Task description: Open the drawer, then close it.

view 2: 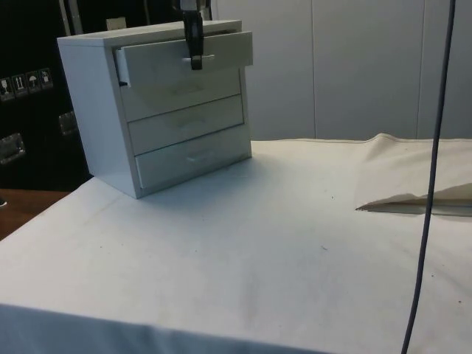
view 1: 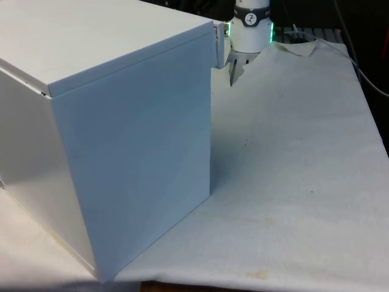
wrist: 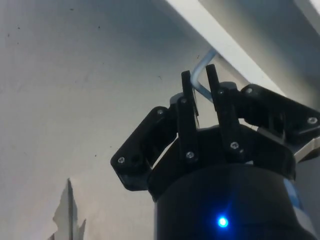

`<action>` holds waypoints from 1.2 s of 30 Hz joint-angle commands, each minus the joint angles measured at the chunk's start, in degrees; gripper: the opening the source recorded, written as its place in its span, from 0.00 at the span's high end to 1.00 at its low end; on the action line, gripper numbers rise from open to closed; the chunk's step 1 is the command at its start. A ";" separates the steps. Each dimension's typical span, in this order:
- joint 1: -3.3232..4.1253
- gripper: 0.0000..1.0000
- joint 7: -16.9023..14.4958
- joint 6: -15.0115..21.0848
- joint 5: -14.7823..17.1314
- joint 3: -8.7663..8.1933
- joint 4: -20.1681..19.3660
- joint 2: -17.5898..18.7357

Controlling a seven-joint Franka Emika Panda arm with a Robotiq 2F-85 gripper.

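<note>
Drawer (view 2: 181,57), the top one of four in a smooth white chest of drawers (view 2: 96,110), stands pulled a little way out of its flat-sided box at the left of the side view, its front proud of the three shut drawers beneath. Each front carries a thin bar handle. My hand (view 2: 196,60) comes down from above onto the top drawer's handle (view 2: 199,57); its black fingers hang across the drawer front.

From the wrist I see what the side view cannot: my two slim black fingers (wrist: 186,95) stand close together, clamped on the pale, rounded bar of the handle (wrist: 202,75), which bends away to the white drawer edge above it.

In the front view the chest (view 1: 121,134) turns a plain, matte panel and its flat top to the camera, hiding the drawers. Just past its far corner, towards the front view's right, a pointed tear in the cloth shows below the white wrist.

A white cloth (view 2: 243,243) covers the counter, soft and faintly speckled, with a rumpled fold (view 2: 413,177) at the side view's right. A grey cable (view 2: 431,192) hangs down there.
</note>
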 commanded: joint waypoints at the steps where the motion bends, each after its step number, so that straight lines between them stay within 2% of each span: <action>1: 0.29 0.90 0.63 -0.46 -0.23 0.23 0.29 0.29; 6: 0.74 0.90 0.80 -1.60 -0.69 0.63 -0.63 -0.86; 7: 0.29 0.90 0.11 -0.86 -0.40 0.34 0.06 -0.06; 8: 0.80 0.90 0.80 -1.83 -0.74 0.74 -0.86 -1.15; 15: 0.69 0.90 0.34 -2.75 -1.20 1.20 -3.55 -3.84; 16: 0.46 0.90 -0.17 -2.29 -0.63 1.09 -1.55 -1.95; 17: 0.69 0.90 0.17 -2.69 -1.20 1.15 -3.95 -4.18; 25: 0.46 0.90 -0.97 -1.95 -1.03 0.97 -7.39 -7.33; 26: 0.52 0.90 -1.20 -2.18 -0.63 0.97 -5.39 -5.56; 27: 0.46 0.90 -1.09 -1.83 -1.03 0.92 -7.79 -7.68; 32: 0.34 0.90 -1.72 -1.20 -1.03 0.80 -10.03 -9.74; 34: 0.34 0.90 -1.83 -0.97 -1.09 0.74 -10.66 -10.31; 35: 0.46 0.90 -2.06 -0.86 -0.63 0.80 -8.31 -8.08; 36: 0.34 0.90 -1.95 -0.92 -1.09 0.74 -10.94 -10.60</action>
